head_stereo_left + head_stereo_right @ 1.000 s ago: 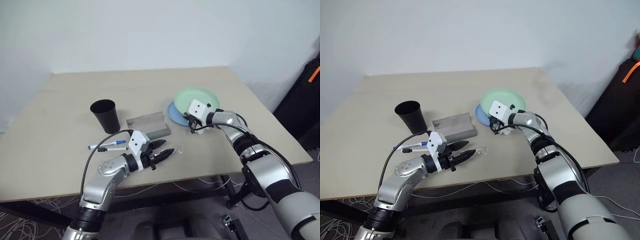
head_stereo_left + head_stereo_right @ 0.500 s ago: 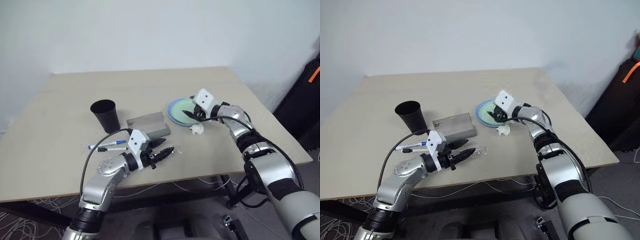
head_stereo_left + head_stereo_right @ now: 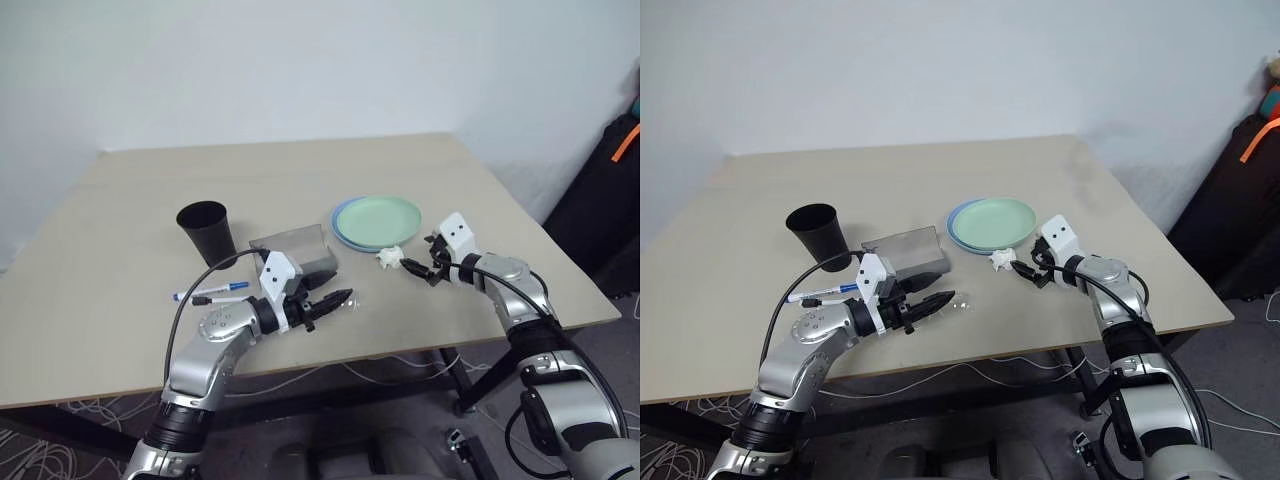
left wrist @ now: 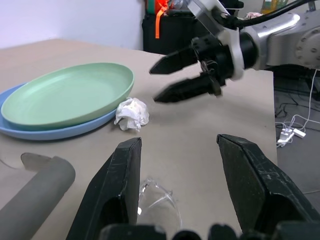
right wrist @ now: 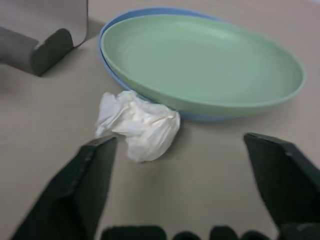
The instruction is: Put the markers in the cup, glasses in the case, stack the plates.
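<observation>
- Near the worktop's (image 3: 130,330) front edge, the left pincer (image 3: 333,299) hangs low with its two black fingers apart and nothing between them; the glasses (image 4: 159,202) lie on the surface just under and ahead of its fingertips.
- Over on the right side, the right pincer (image 3: 418,266) stands spread wide and empty, pointing toward a crumpled white paper wad (image 3: 388,258) that sits just ahead of it without touching.
- The wad rests against the near rim of the plates, which are stacked: the mint green plate (image 3: 382,219) lies on top of the light blue plate (image 3: 342,224), whose edge shows along the left and front.
- Just to the left of the plates and behind the left pincer is the grey case (image 3: 298,250), its translucent lid standing open.
- The black cup (image 3: 206,232) stands upright to the left of the case, near but apart from it.
- In front of the cup, the two markers lie side by side on the worktop: the blue-capped marker (image 3: 210,291) farther back, the dark-capped marker (image 3: 215,298) closer to the front edge, beside the left arm's wrist.
</observation>
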Available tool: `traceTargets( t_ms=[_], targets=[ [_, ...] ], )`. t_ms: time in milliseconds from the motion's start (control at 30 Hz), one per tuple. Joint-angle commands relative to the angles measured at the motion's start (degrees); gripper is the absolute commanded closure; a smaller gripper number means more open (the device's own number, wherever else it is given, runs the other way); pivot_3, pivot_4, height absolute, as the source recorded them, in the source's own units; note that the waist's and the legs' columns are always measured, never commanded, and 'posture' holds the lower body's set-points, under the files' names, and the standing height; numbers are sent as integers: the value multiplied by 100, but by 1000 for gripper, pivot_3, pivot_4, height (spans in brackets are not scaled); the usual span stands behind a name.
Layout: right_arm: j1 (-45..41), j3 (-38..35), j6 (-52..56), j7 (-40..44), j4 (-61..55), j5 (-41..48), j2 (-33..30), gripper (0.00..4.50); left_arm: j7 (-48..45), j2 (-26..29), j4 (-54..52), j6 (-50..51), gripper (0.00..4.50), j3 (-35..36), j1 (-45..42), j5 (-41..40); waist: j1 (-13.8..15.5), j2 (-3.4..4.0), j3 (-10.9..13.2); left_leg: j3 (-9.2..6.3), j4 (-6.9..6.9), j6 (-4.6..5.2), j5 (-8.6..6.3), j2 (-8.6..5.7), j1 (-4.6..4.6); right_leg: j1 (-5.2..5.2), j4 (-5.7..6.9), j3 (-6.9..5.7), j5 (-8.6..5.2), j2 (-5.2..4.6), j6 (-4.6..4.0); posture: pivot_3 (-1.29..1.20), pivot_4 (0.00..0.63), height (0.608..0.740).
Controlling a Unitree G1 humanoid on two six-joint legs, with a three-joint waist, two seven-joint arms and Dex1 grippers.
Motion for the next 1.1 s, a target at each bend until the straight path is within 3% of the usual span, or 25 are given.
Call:
traceTargets(
  t_ms=[33,233,567,667,1033,1100],
  targets=[
    [-84,-231,652,-237,-451,302,123,49,-59,-28,-14,-125,1988,14,-171,9,2,0,0,0,5,0,0,-1,0,0,5,0,0,0,0,0,0,740],
    [-417,-275,962,-518,146,417,471,49,-90,-55,37,-163,1988,-1,-218,40,-5,0,0,0,15,1,1,-3,1,0,14,0,0,-2,0,0,0,740],
    [-1151,-200,259,-841,1704,221,835,49,-37,-41,-74,-158,1988,72,-156,69,-5,0,0,-1,13,2,1,-3,-5,-4,11,0,0,-2,1,0,0,740],
    [-1129,-190,279,-758,1713,262,829,554,-11,-4,-148,-146,1988,104,-75,62,-2,0,0,-1,13,2,1,-4,-7,-4,11,0,0,-3,2,0,0,740],
    [-816,-130,206,-449,1047,324,699,4375,-26,49,-158,-117,1988,92,-84,57,-5,1,0,-2,13,2,1,-3,-6,-5,12,0,-1,-2,1,0,0,740],
    [-714,-121,136,-159,595,423,592,4466,-39,67,-145,-114,1988,96,-106,53,-4,1,1,-2,13,2,1,-3,-7,-5,11,0,-1,-2,2,0,0,740]
  ],
)
